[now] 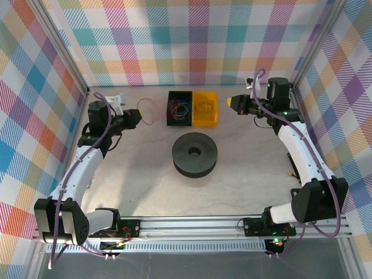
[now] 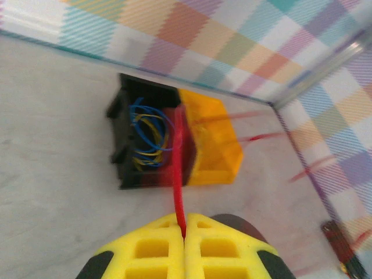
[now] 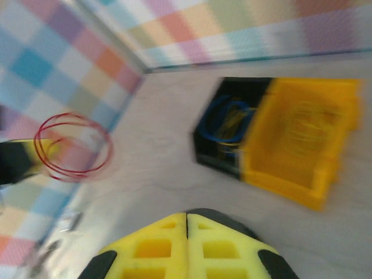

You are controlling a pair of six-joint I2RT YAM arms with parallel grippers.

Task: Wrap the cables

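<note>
Left gripper point(image 2: 184, 239): clamped on red-orange wire point(image 2: 179, 174), yellow waffle-grid pads pressed together. Right gripper point(image 3: 187, 224): pads together too, nothing between. Both wrist views blurred; far end of wire lost in red smear over black bin point(image 2: 125, 145). Wire hair-fine and glossy, straight out from fingertips in left wrist view, long axis toward the bins. From top and right wrist, curled into round loop just beside left fingertips. Matte black round spool point(image 1: 195, 153), centre hole, flat on table point(image 1: 133, 174), well apart from wire. Blue and yellow wires point(image 2: 148, 136) tangled in black bin. Yellow bin point(image 1: 205, 122) contents hard to make out.
</note>
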